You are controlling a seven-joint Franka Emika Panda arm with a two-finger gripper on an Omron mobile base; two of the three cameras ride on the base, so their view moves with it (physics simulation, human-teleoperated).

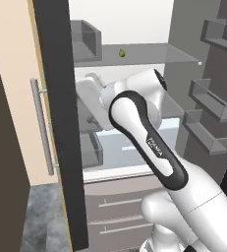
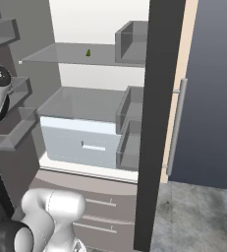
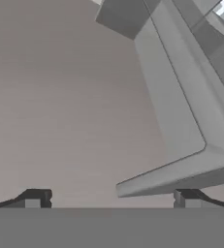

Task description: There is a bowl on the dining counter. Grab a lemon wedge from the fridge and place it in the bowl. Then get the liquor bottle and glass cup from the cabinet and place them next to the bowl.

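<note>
Fridge (image 1: 184, 44) is open; lemon wedge (image 1: 122, 52) is seen on the upper glass shelf (image 2: 61, 54), near the shelf's middle, apart from the door bins (image 1: 211, 101). In the hand view the jaws (image 3: 111, 198) are spread wide w/ nothing between them, and are aimed at the left fridge door's inner face w/ a bin edge slanting across; the wedge is not in that view yet. Step in hand, as judged: push the left fridge door open wider from inside. Hand should then be raised above the shelf level & turned toward the wedge before going in. Wedge is tiny, so jaws should be centred over it and lowered until tips nearly meet the glass, then closed gently. Shelf lip & bins should be cleared on approach.
</note>
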